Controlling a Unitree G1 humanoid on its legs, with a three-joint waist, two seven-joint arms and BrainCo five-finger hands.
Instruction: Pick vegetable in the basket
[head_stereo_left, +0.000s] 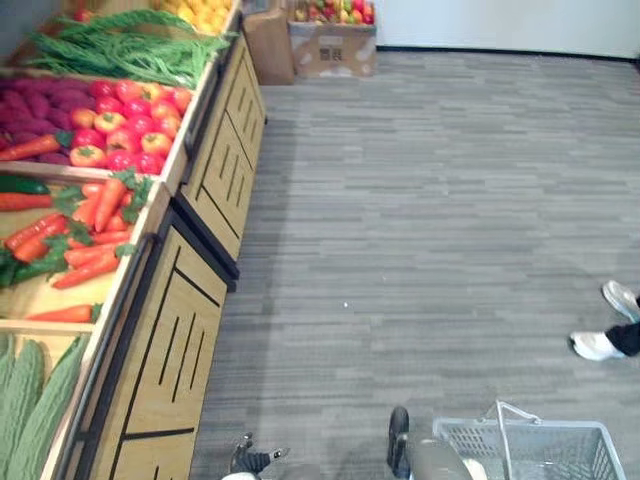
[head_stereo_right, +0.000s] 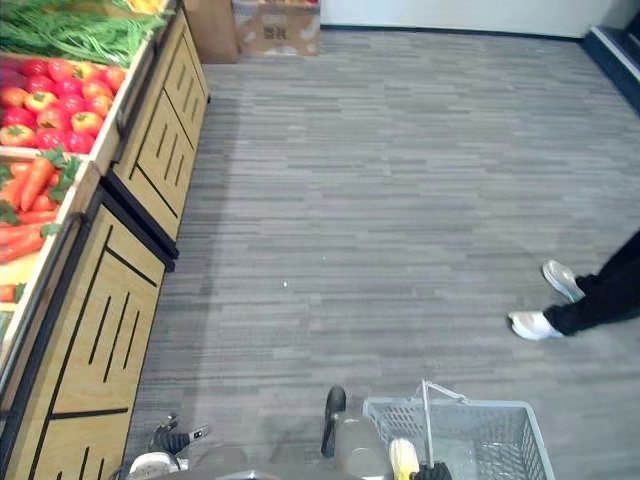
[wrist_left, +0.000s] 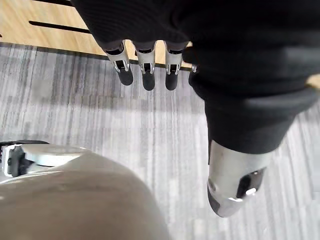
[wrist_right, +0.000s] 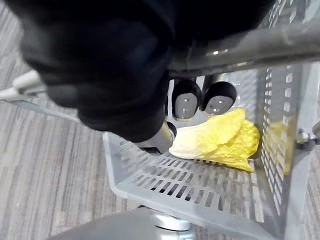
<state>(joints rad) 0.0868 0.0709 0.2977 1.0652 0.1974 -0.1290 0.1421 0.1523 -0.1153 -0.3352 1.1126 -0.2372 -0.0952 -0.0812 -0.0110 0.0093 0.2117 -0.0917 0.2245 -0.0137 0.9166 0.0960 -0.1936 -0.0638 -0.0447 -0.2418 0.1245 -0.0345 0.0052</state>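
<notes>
A grey plastic basket (head_stereo_left: 520, 430) hangs low at my right side, and a pale yellow leafy cabbage (wrist_right: 220, 140) lies on its slotted floor. My right hand (wrist_right: 186, 99) is shut on the basket's metal handle (wrist_right: 260, 45), fingers curled under the bar. My left hand (wrist_left: 146, 70) hangs open over the floor beside the wooden stand, holding nothing. On my left the stand holds carrots (head_stereo_left: 95, 215), tomatoes (head_stereo_left: 130, 120), green beans (head_stereo_left: 120, 45), purple sweet potatoes (head_stereo_left: 35, 105) and bumpy green gourds (head_stereo_left: 30, 400).
The stand's wooden front (head_stereo_left: 170, 340) runs along the left. A cardboard box of fruit (head_stereo_left: 333, 45) sits on the floor at the back. A person's white shoes (head_stereo_left: 600, 345) stand at the right on the grey floor (head_stereo_left: 400, 220).
</notes>
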